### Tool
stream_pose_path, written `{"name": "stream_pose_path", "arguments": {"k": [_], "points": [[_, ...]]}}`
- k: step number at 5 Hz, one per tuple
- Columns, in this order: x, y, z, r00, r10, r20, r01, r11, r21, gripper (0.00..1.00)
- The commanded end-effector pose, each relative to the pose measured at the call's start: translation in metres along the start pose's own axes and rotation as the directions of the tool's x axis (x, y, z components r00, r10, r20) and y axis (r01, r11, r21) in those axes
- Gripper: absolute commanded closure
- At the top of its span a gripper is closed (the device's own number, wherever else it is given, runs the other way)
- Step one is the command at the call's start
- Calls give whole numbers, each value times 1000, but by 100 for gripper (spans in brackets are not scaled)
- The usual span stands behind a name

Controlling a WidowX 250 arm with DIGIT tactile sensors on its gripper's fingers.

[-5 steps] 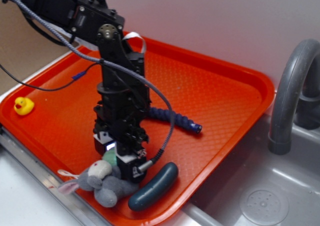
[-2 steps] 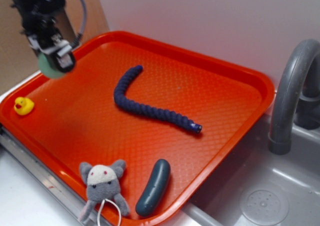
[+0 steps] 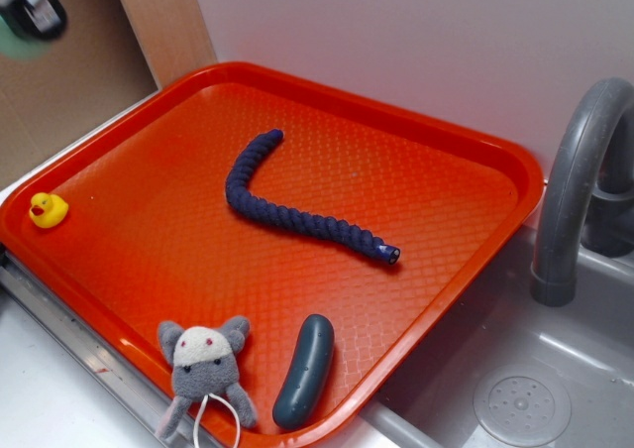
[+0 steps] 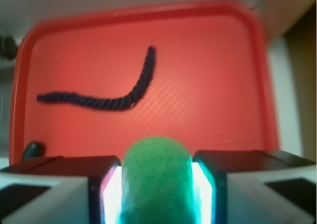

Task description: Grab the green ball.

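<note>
The green ball (image 4: 156,177) fills the bottom middle of the wrist view, squeezed between my two fingers (image 4: 104,184), so my gripper (image 4: 156,184) is shut on it. In the exterior view the gripper (image 3: 35,12) is a blur at the top left corner, high above and beyond the tray's left end, with a greenish smear of the ball (image 3: 25,40) under it. The arm is mostly out of frame.
The orange tray (image 3: 466,151) holds a dark blue braided rope (image 3: 297,215), a grey plush animal (image 3: 203,364), a dark teal pickle (image 3: 304,371) and a yellow duck (image 3: 47,210). A grey faucet (image 3: 575,190) and sink basin (image 3: 515,398) lie at the right.
The gripper has lifted the ball from beside the plush at the tray's front and carried it up and left, to the frame's top left corner. The plush now lies face up.
</note>
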State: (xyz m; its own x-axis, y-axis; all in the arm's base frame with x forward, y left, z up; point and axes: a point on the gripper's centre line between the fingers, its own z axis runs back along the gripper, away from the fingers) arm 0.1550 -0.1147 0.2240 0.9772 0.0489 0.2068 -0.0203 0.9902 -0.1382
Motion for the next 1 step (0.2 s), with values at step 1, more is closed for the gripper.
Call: {"name": "stream_pose_path", "arguments": {"k": [1], "points": [[-5, 12, 12, 991, 63, 116, -58, 997, -48, 100]]}}
